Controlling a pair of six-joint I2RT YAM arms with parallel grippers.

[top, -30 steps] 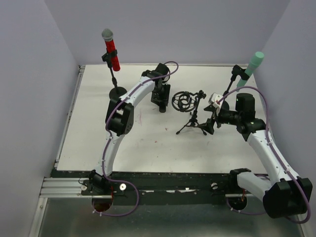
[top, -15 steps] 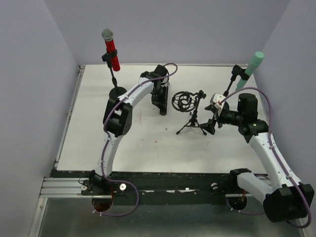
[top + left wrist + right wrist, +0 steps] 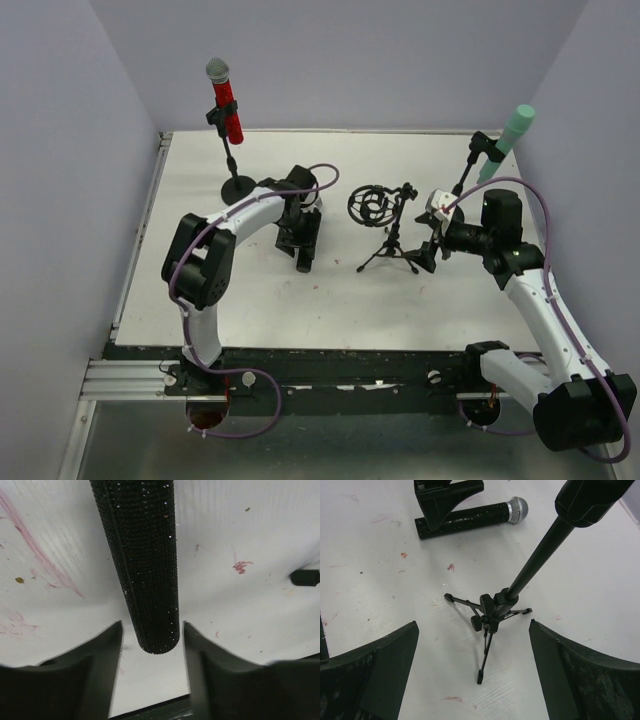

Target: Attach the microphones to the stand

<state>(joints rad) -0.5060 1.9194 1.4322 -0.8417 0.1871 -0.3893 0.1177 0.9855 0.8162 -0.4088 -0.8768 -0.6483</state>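
The left arm has swung back from the middle toward the near left. The left gripper (image 3: 152, 630) straddles the black microphone (image 3: 145, 555), which lies flat on the table (image 3: 200, 290); the fingers do not press it. Three microphones and three stands are in view. The red microphone (image 3: 226, 105) and green microphone (image 3: 508, 140) each sit clipped on a stand. The tripod stand (image 3: 492, 610) is the third. The right gripper (image 3: 473, 625) gapes wide before it, holding nothing.
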